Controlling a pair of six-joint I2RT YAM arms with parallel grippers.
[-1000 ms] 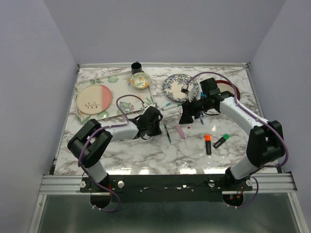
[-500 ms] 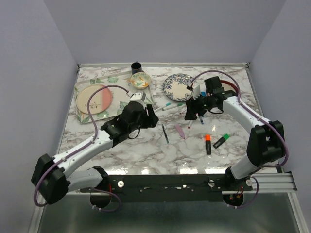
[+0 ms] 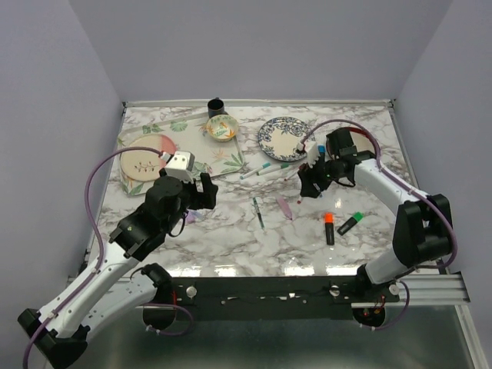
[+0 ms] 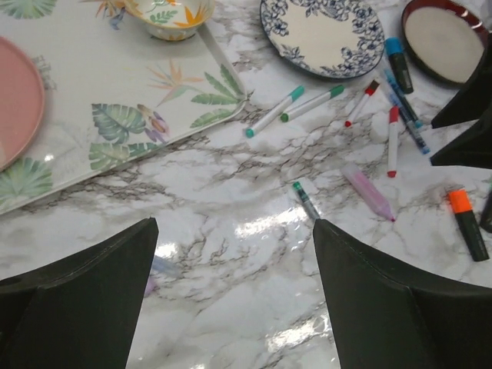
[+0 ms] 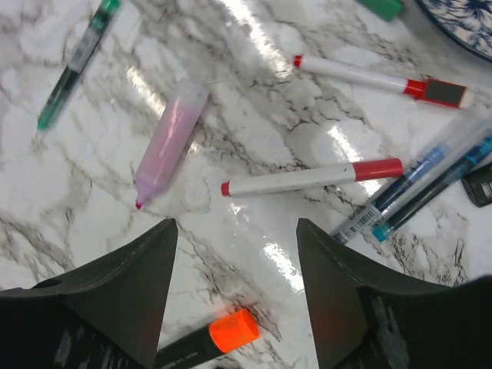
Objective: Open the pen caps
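Pens lie scattered on the marble table (image 3: 231, 238). My left gripper (image 4: 234, 227) hangs open above bare marble with nothing between its fingers; a small lilac piece (image 4: 156, 267) lies by its left finger, perhaps a cap. Ahead of it lie a thin green pen (image 4: 305, 200), a lilac pen (image 4: 369, 192) and teal-ended markers (image 4: 273, 111). My right gripper (image 5: 235, 224) is open and empty over two red-ended white markers (image 5: 311, 177), with the lilac pen (image 5: 169, 142) to its left. An orange highlighter (image 5: 234, 332), its cap on, lies below the jaws. A green highlighter (image 3: 350, 223) lies further right.
A leaf-print tray (image 3: 223, 157) at the back left carries a pink plate (image 3: 146, 160) and a small bowl (image 3: 221, 127). A blue-patterned plate (image 3: 280, 137) and a red-rimmed dish (image 4: 446, 31) sit at the back right. A black cup (image 3: 216, 106) stands at the far edge.
My left gripper has opened from shut and pulled back to the left, away from the pens. My right gripper has shifted slightly right and stayed open.
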